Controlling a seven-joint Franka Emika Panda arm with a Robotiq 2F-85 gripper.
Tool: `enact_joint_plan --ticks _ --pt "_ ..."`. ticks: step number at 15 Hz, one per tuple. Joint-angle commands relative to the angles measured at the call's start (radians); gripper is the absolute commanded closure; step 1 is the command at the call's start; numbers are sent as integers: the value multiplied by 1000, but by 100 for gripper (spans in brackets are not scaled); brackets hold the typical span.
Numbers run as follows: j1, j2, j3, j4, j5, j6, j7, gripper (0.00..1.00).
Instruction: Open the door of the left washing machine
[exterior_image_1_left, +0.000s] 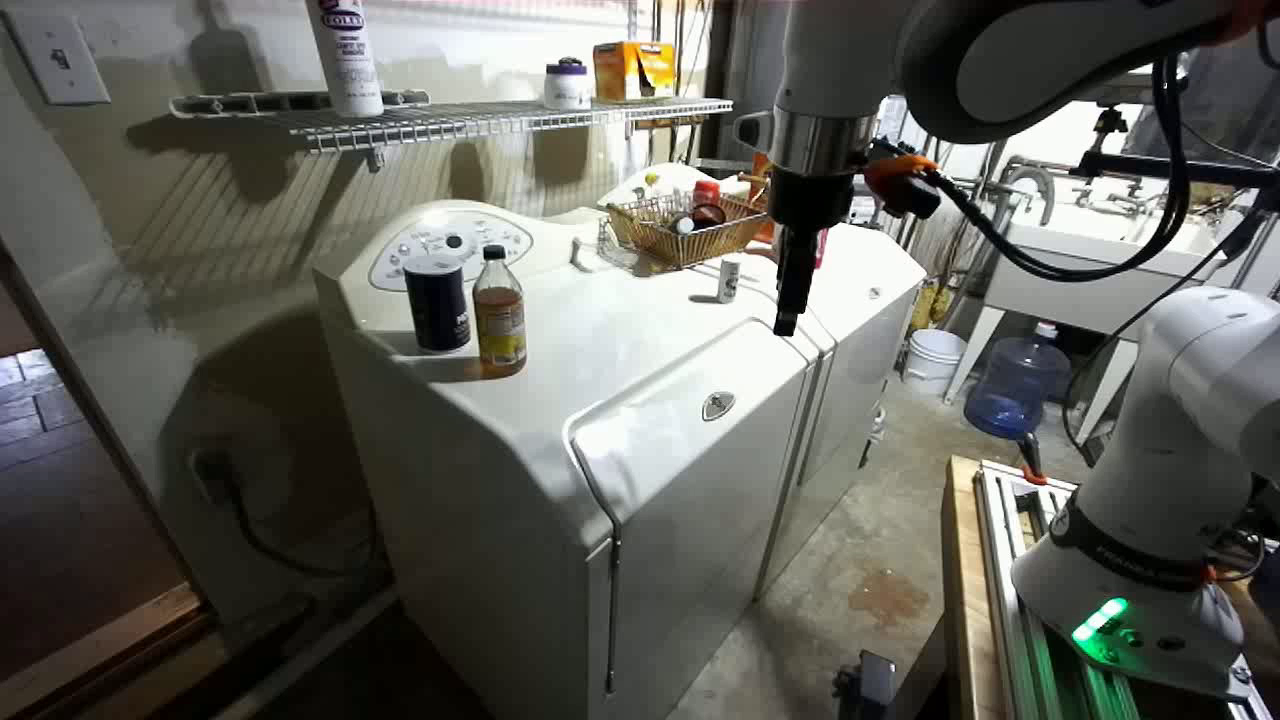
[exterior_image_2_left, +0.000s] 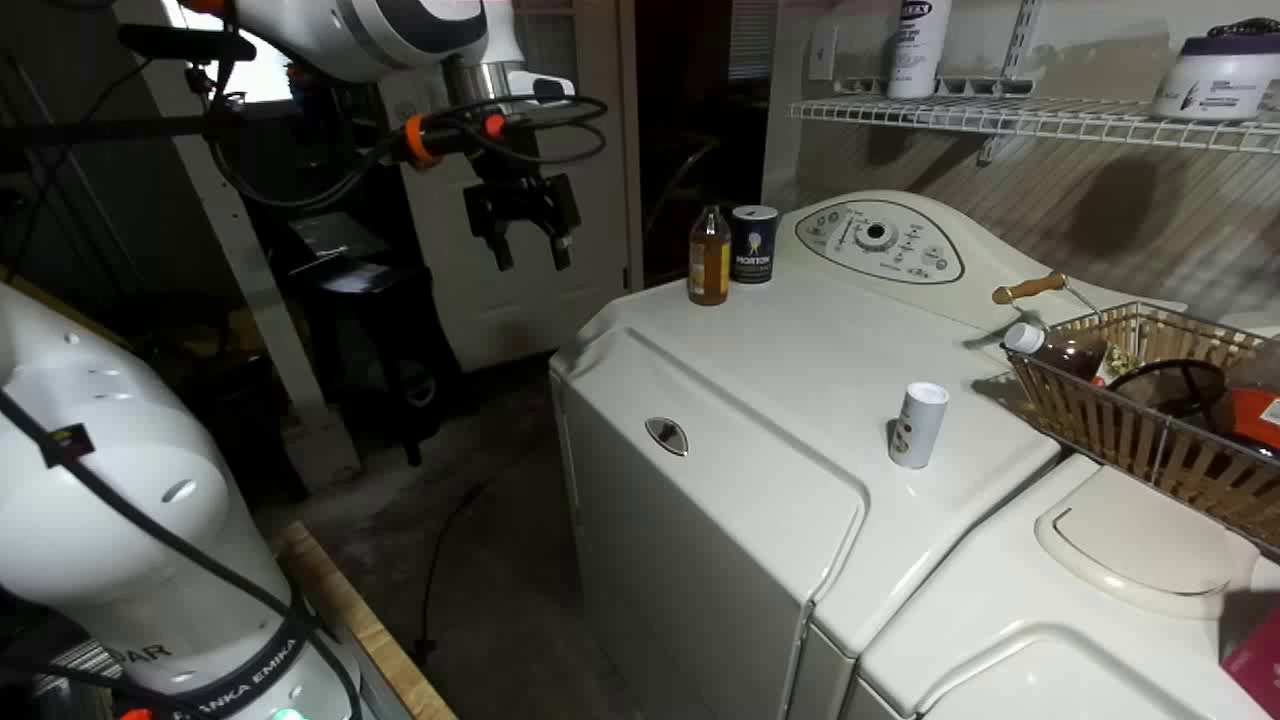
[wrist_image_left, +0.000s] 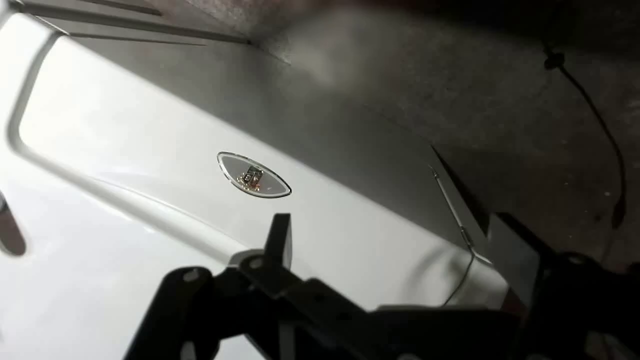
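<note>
The left washing machine (exterior_image_1_left: 590, 330) is the large white machine with the control panel, also in an exterior view (exterior_image_2_left: 790, 350). Its door (exterior_image_1_left: 690, 490) is the flat white front panel that bends over the top edge, with an oval silver emblem. The door is shut; it also shows in an exterior view (exterior_image_2_left: 690, 510) and in the wrist view (wrist_image_left: 150, 135). My gripper (exterior_image_2_left: 533, 262) points down, open and empty, apart from the door. In an exterior view my gripper (exterior_image_1_left: 787, 325) is seen edge-on. In the wrist view its fingers (wrist_image_left: 390, 235) are wide apart with the door's side edge seen between them.
A salt can (exterior_image_1_left: 437, 305) and an amber bottle (exterior_image_1_left: 500, 315) stand on the left washing machine. A small white shaker (exterior_image_2_left: 918, 425) stands there too. A wire basket (exterior_image_2_left: 1150, 400) spans towards the second machine (exterior_image_2_left: 1130, 530). A wire shelf (exterior_image_1_left: 500, 122) hangs above.
</note>
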Motion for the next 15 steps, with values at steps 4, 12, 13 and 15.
enact_joint_plan --ticks 4,12,13,15 --pt "19 2 -16 2 -7 -3 7 0" --pt "-4 148 -143 67 -103 115 -347 0" --pt "-2 175 -174 76 -101 153 -426 0" --pt "4 246 -230 97 -60 212 -585 0"
